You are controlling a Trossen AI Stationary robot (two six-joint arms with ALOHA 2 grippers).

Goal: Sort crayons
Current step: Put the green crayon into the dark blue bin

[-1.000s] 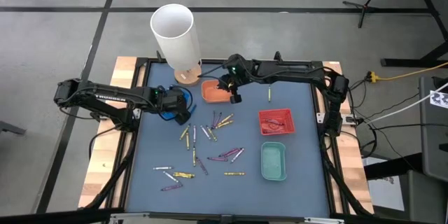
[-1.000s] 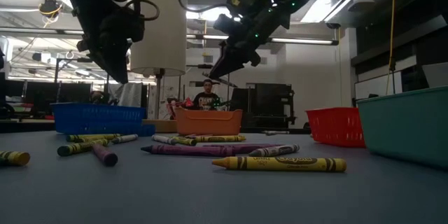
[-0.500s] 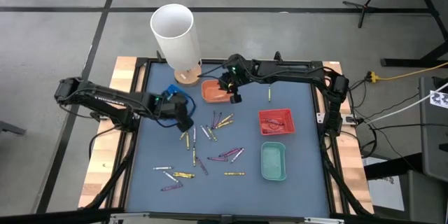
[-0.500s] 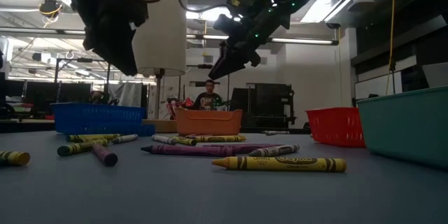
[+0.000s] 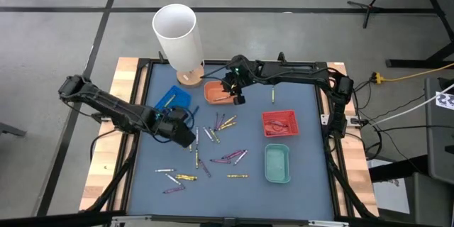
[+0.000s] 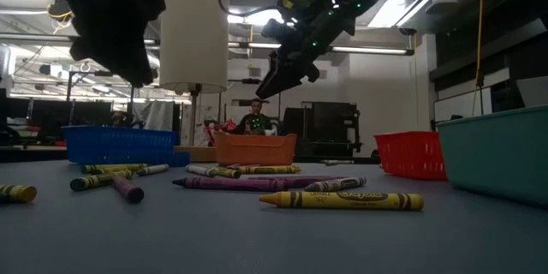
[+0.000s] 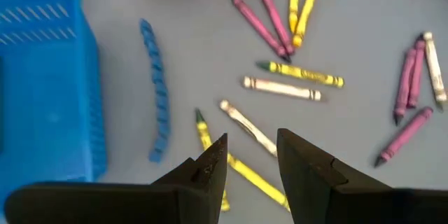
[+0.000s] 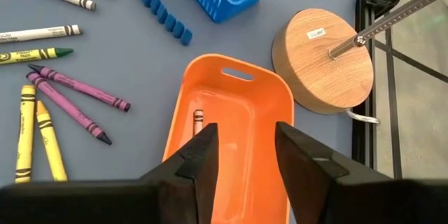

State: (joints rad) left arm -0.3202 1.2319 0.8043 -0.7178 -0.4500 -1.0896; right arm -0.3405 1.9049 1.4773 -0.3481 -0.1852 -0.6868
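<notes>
Several crayons [image 5: 213,133], yellow, purple and whitish, lie scattered on the dark table top. My left gripper [image 7: 252,140] hovers open above the left side of this scatter, over a whitish crayon [image 7: 246,124] and a yellow crayon [image 7: 245,173], just near of the blue tray [image 5: 172,99]. My right gripper [image 8: 245,129] stands open above the orange tray [image 8: 231,112] at the far middle. One short crayon [image 8: 198,120] lies on that tray's floor. Neither gripper has anything between its fingers.
A lamp with a white shade [image 5: 175,28] stands on a round wooden base [image 8: 322,59] beside the orange tray. A red tray [image 5: 280,123] and a green tray [image 5: 277,164] sit at the right. A ridged blue strip [image 7: 155,98] lies beside the blue tray.
My left gripper has swung away from the blue tray toward the table's near edge, out over the left of the crayon scatter, rolling as it went; the blue tray now mostly shows. My right gripper has stayed over the orange tray.
</notes>
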